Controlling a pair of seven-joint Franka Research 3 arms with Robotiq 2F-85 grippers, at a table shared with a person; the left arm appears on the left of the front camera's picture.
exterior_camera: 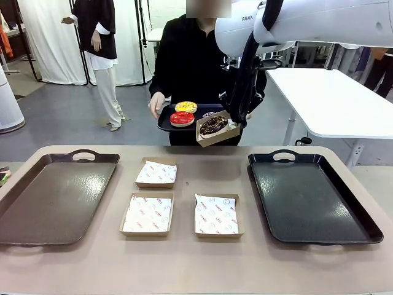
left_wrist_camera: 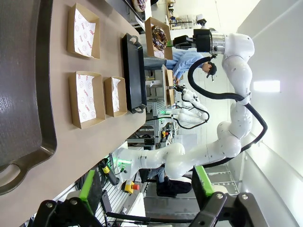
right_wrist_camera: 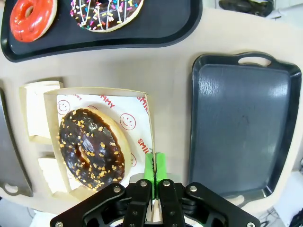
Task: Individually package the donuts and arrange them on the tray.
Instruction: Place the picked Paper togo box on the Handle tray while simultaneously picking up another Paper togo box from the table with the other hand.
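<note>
My right gripper [exterior_camera: 234,125] is shut on the right rim of a cardboard box [exterior_camera: 216,136], held in the air above the table. In the box lies the dark chocolate donut [exterior_camera: 213,125] [right_wrist_camera: 92,149]. In the right wrist view the green pads [right_wrist_camera: 154,170] pinch the box wall [right_wrist_camera: 148,123]. A person holds a small black tray [exterior_camera: 166,123] with the yellow donut [exterior_camera: 186,107], the red donut [exterior_camera: 182,118] [right_wrist_camera: 32,16] and the sprinkled donut [right_wrist_camera: 106,9]. My left gripper [left_wrist_camera: 147,189] is open, off to the side of the table, holding nothing.
Three empty lined boxes [exterior_camera: 156,173] [exterior_camera: 147,213] [exterior_camera: 216,215] sit mid-table. A brown tray [exterior_camera: 55,196] lies at the left and a black tray [exterior_camera: 310,196] at the right, both bare. A white table [exterior_camera: 331,98] stands behind on the right.
</note>
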